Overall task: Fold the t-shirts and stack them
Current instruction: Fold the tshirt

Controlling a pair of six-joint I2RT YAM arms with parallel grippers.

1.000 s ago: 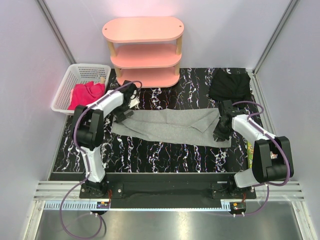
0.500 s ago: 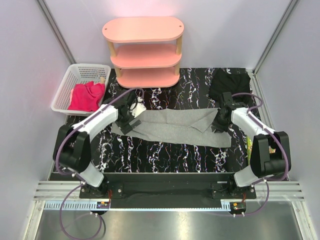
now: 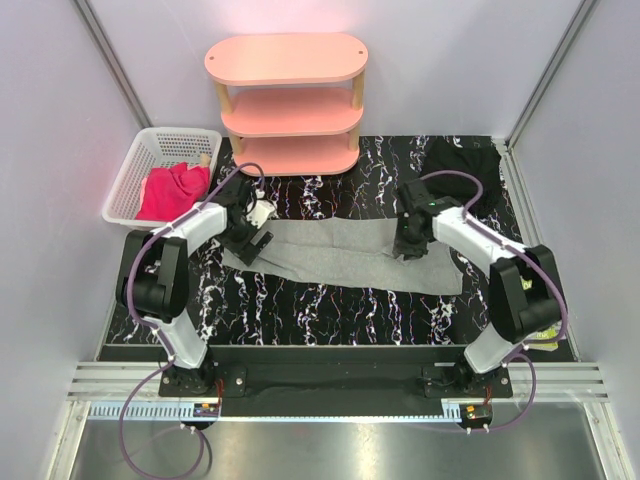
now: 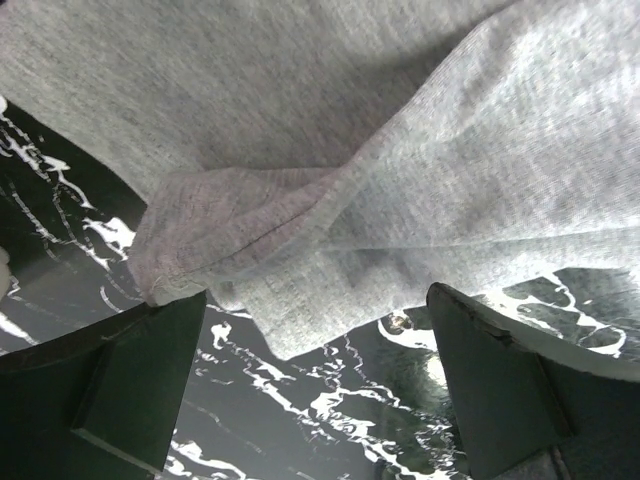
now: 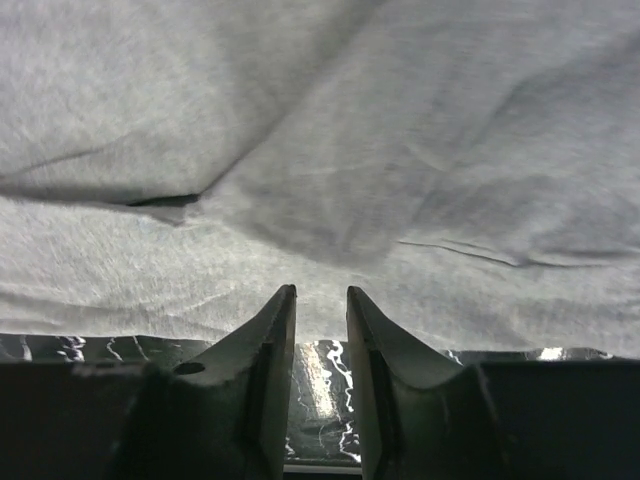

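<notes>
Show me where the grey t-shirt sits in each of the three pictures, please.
Top external: the grey t-shirt lies spread across the middle.
Left wrist: the grey t-shirt fills the upper part.
Right wrist: the grey t-shirt fills the upper two thirds.
Shared landmark: the black marbled tabletop under its edge.

Shirts numbered three: grey shirt (image 3: 340, 258), black shirt (image 3: 462, 165), pink shirt (image 3: 172, 190). Basket (image 3: 125, 180): one. Shelf (image 3: 288, 60): one unit, three tiers. Table (image 3: 330, 305): one. Grippers were two — left gripper (image 4: 315, 400), right gripper (image 5: 320, 300) — and each showed two fingers (image 4: 110, 380).
</notes>
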